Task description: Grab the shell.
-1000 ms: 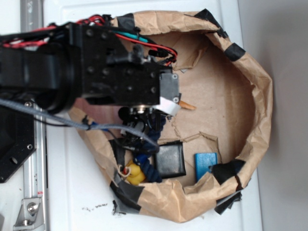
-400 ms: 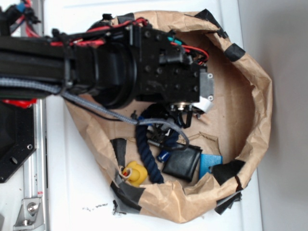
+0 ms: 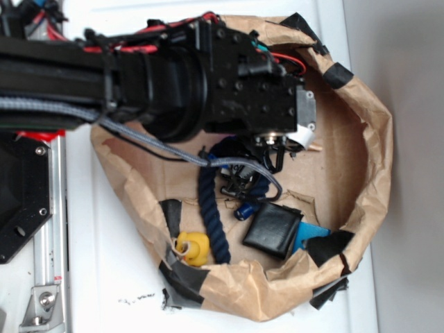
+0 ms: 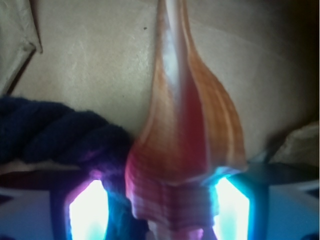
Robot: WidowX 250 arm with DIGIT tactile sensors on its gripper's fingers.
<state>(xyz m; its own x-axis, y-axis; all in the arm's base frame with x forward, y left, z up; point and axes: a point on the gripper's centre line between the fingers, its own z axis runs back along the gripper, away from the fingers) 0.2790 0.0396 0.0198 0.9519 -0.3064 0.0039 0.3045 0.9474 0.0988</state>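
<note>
Right, the claw (image 4: 160, 210) grips the shell (image 4: 185, 135).
Its pointed tail sticks forward over brown paper, dark blue rope (image 4: 55, 130) just beside.

Shell (image 4: 185, 145): orange-tan w/ brown stripes. Rope (image 3: 211, 215): navy. Duck (image 3: 192, 249): yellow. Square pad (image 3: 272, 230): black. Bag (image 3: 374, 139): brown paper.

A white tabletop (image 3: 104, 277), marked by small black scuffs near its lower edge, adjoins a plain grey surface (image 3: 409, 41) along the right side, with a metal rail (image 3: 52, 229) and a black plate (image 3: 21, 201) fixed at the left, all under even, diffuse light.
</note>
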